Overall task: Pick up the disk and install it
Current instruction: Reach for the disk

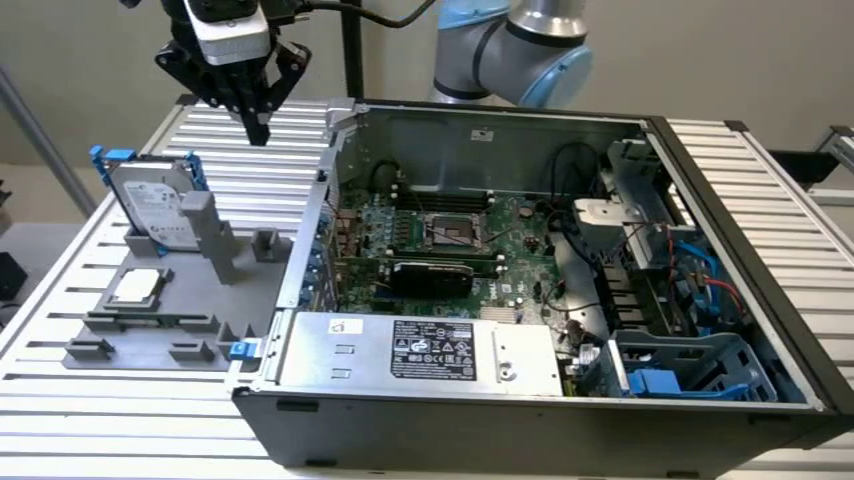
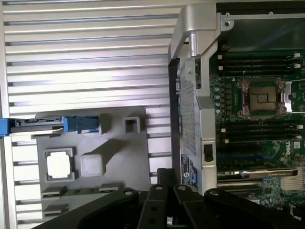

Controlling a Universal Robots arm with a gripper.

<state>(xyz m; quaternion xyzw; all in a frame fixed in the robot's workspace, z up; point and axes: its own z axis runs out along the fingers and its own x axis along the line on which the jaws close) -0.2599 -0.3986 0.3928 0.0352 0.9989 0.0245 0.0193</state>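
Note:
The disk (image 1: pixel 150 207), a silver-grey drive with a white label in a blue carrier frame, stands on edge in a slot of the grey holder plate (image 1: pixel 160 320) at the exterior view's left. From the wrist view I see it edge-on as the disk (image 2: pixel 47 125). My gripper (image 1: pixel 256 128) hangs shut and holds nothing, above the slatted table behind and to the right of the disk, close to the open computer case (image 1: pixel 534 260). Black fingers (image 2: pixel 164 202) show pressed together in the wrist view.
On the holder plate lies a small square CPU chip (image 1: pixel 136 287) (image 2: pixel 59 165). The open case holds a motherboard (image 1: pixel 441 235), a grey power-supply box (image 1: pixel 427 350) and a blue drive bay (image 1: pixel 687 365) at the front right. The case wall (image 2: pixel 190 95) rises beside the plate.

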